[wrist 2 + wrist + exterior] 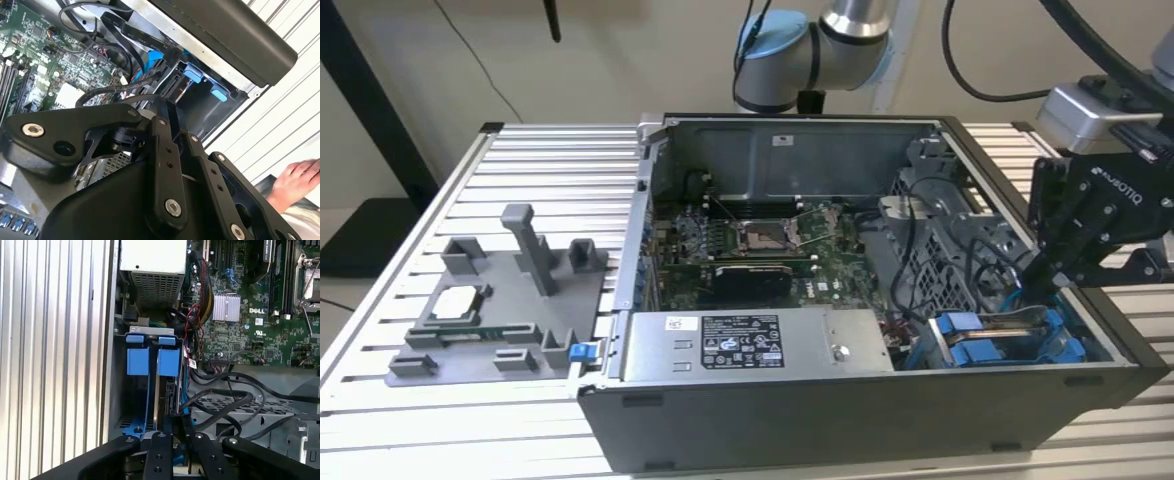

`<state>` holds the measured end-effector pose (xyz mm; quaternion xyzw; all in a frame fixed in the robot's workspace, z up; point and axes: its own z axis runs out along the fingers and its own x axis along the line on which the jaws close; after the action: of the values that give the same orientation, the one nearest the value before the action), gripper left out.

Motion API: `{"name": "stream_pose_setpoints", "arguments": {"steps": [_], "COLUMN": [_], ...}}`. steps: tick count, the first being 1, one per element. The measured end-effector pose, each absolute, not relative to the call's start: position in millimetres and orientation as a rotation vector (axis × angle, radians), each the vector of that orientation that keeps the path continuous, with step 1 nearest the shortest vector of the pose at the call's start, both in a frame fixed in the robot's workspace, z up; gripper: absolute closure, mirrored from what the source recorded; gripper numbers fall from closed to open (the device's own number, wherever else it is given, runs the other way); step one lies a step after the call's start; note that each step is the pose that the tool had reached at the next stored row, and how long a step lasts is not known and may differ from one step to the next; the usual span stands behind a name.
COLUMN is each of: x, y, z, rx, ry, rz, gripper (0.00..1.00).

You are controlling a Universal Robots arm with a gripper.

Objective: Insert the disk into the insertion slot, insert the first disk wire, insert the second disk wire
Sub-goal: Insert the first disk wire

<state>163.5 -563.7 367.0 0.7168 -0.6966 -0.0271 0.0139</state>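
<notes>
1. You are reaching the gripper (1037, 296) into the computer case (854, 420), at the exterior view's right.
2. Its claw is pinching a black wire (120, 90).
3. The disk (167, 362) is sitting in the insertion slot (150, 330), just beside the fingertips.

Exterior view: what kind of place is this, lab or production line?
Most likely a robotics lab test bench: an open computer case sits on a slatted metal table, a grey fixture with loose parts lies beside it, and a robot arm hangs over the case.
</notes>
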Motion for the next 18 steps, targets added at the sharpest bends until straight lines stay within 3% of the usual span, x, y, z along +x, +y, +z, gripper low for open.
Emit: {"name": "stream_pose_setpoints", "arguments": {"steps": [18], "x": [167.0], "y": [-565.5], "z": [357.5], "rx": [2.232], "ry": [-2.169], "rz": [-0.11], "gripper": [1.0]}}
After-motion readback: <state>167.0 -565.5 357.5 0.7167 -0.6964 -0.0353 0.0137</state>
